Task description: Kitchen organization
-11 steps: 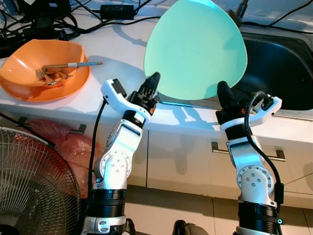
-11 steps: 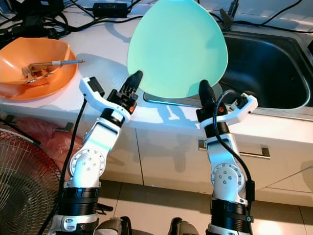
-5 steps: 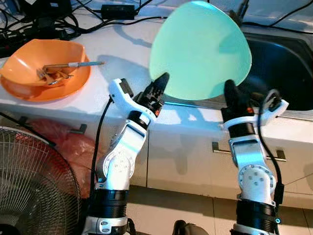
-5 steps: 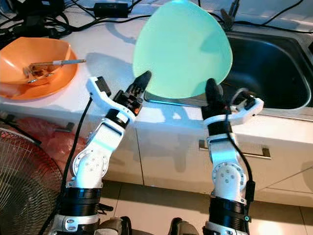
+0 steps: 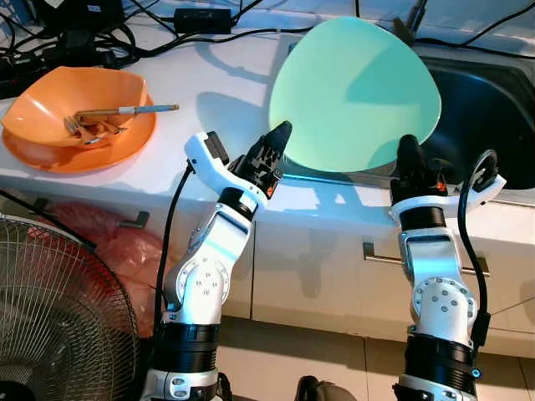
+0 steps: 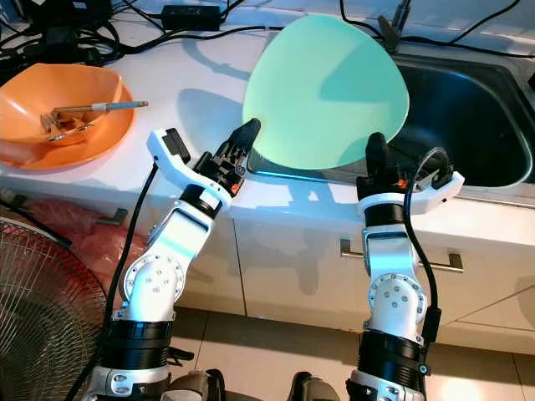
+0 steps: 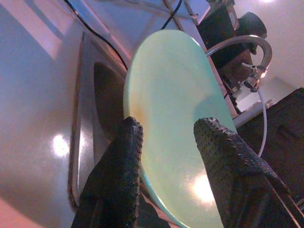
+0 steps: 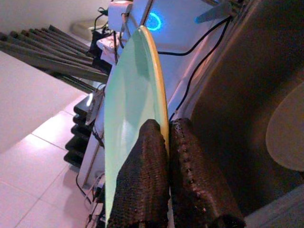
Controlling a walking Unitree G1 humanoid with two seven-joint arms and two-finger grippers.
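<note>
One mint-green plate (image 5: 355, 96) is in my grasp, a smooth, glossy, rounded-triangular dish tilted up on edge over the near rim of the sink (image 5: 493, 109), where the white counter (image 5: 209, 92) meets the basin. My right gripper (image 5: 410, 159) pinches its lower right rim: in the right wrist view my two knobbly black fingers (image 8: 142, 175) are clamped with the thin plate edge between them. My left gripper (image 5: 276, 142) sits at the plate's lower left edge with its fingers spread; in the left wrist view the two textured pads (image 7: 126, 156) stand apart, the plate's pale face lying just beyond them, and I cannot tell whether they touch it. One orange bowl (image 5: 75, 117) with a wavy rim rests well to the left on the counter, holding a few pieces of cutlery (image 5: 104, 121), one long handle laid across the rim. One dark steel sink basin lies behind the plate, deep and smooth-walled. Several black cables (image 5: 100, 38) and one black power adapter (image 5: 201, 17) crowd the back of the counter. One wire-grille fan (image 5: 58, 309) stands on the floor at my lower left, beside red plastic (image 5: 117, 242) under the counter. Two cabinet handles (image 5: 468, 263) run along the white cupboard fronts below. Bare counter lies between bowl and plate.
</note>
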